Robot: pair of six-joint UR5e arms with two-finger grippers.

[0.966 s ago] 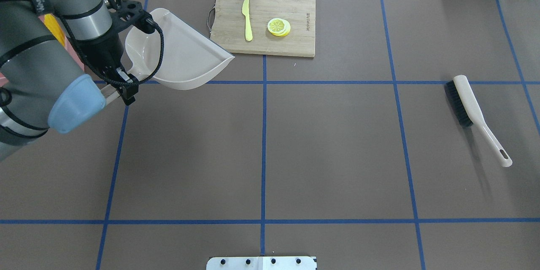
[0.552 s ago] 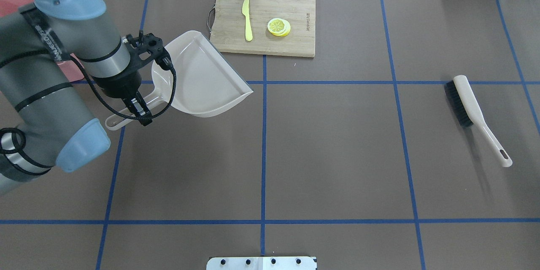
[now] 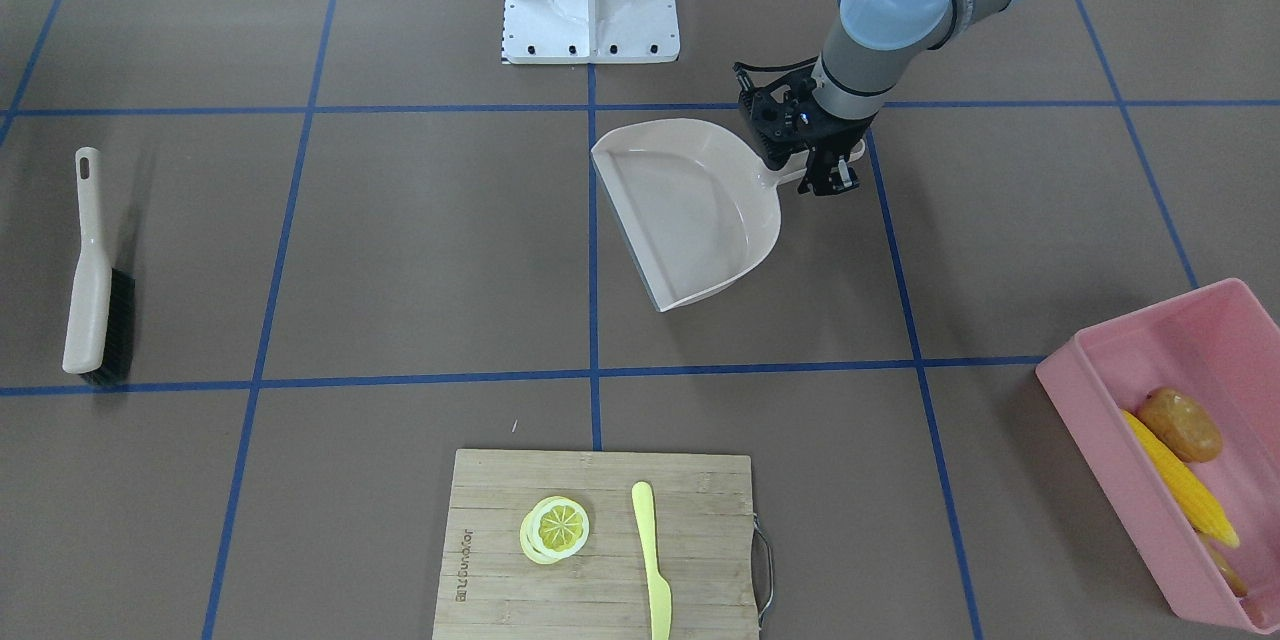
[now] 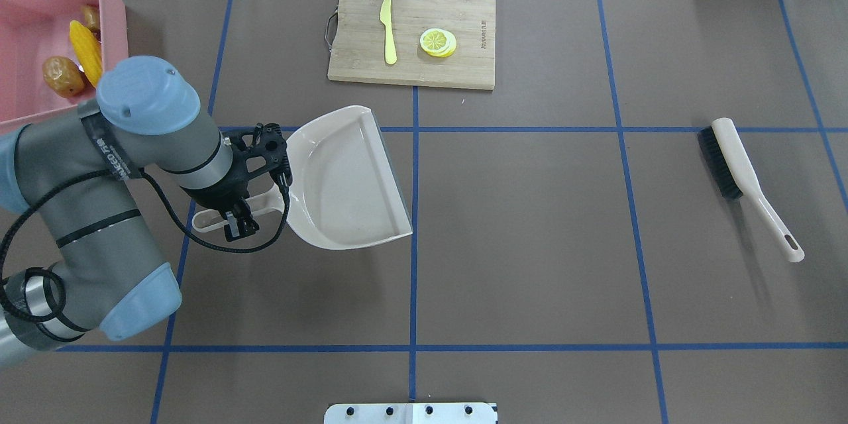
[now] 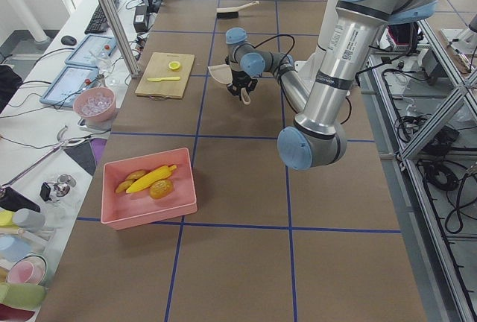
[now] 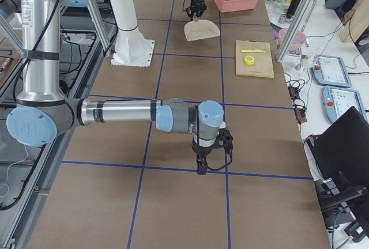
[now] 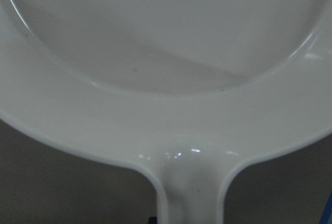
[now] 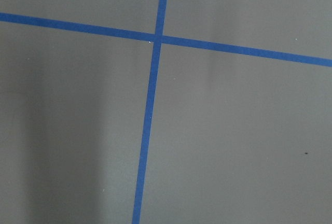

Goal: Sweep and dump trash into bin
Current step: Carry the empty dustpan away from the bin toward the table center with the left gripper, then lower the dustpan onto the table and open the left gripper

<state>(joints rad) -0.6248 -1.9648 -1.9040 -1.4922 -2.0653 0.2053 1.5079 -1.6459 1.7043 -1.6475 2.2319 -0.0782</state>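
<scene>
The pink bin (image 4: 33, 13) stands at the table's far left corner. Inside it lies the trash: a yellow corn cob (image 4: 86, 53), a brown-orange potato (image 4: 63, 76) and a tan ginger root (image 4: 89, 13). My left gripper (image 4: 238, 215) is shut on the handle of the beige dustpan (image 4: 344, 179), which is level, empty and left of the table's middle. The left wrist view is filled by the dustpan's pan (image 7: 166, 79). My right gripper (image 6: 207, 165) shows only in the exterior right view, low over bare table; I cannot tell whether it is open or shut.
A hand brush (image 4: 748, 179) lies on the right side of the table. At the far edge is a wooden cutting board (image 4: 411, 33) with a pale yellow knife (image 4: 387, 30) and a lemon slice (image 4: 438, 42) on it.
My left arm has carried the dustpan away from the bin, toward the robot and the table's middle, and turned it level. The bin and its trash have come into view.
</scene>
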